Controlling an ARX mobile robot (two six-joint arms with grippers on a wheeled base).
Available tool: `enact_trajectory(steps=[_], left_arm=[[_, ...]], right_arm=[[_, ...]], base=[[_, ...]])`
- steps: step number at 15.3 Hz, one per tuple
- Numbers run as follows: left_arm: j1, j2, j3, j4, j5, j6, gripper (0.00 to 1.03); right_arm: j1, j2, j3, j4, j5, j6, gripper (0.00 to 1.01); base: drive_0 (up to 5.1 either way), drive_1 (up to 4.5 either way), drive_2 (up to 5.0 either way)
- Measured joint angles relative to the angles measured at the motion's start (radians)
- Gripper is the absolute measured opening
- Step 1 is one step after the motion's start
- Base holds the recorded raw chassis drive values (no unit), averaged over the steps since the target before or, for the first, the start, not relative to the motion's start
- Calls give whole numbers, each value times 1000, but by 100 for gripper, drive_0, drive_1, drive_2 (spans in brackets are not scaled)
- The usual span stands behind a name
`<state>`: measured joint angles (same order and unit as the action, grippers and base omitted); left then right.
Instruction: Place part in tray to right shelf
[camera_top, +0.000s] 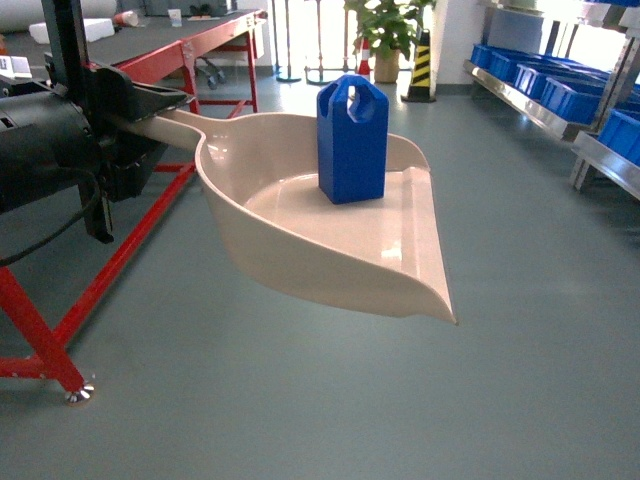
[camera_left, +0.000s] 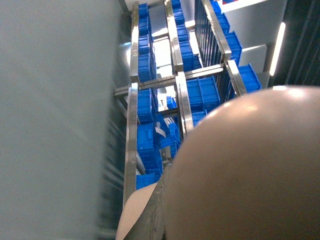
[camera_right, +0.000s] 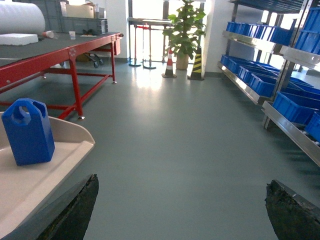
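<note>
The left gripper (camera_top: 150, 110), fingers pinching the tray (camera_top: 300, 240) handle, is carrying it level, keeping the part (camera_top: 352, 138) upright; the right gripper (camera_right: 182, 210) is hanging spread, idle.

Part (camera_top: 352, 140): bright-blue plastic block, rectangular body, tapered top with a handle hole. Stands upright on the tray floor, near the back wall, touching nothing else.

Tray (camera_top: 300, 255): cream plastic scoop, raised curved rim, long straight handle running off to the left. Held in the air above the grey floor, roughly level, open mouth to the right.

Shelf (camera_right: 280, 125): silvery steel rack along the right wall, flat front rails, loaded with blue crates. Well apart from tray and part.
</note>
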<state>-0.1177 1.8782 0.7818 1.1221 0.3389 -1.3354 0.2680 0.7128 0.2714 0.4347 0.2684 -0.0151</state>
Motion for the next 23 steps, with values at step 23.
enact_trajectory(steps=[23], left_arm=[[-2,0,0,-6,2,0,14]], right_arm=[[0,-1,0,0,-3,0,98]], base=[[3,428,-423]])
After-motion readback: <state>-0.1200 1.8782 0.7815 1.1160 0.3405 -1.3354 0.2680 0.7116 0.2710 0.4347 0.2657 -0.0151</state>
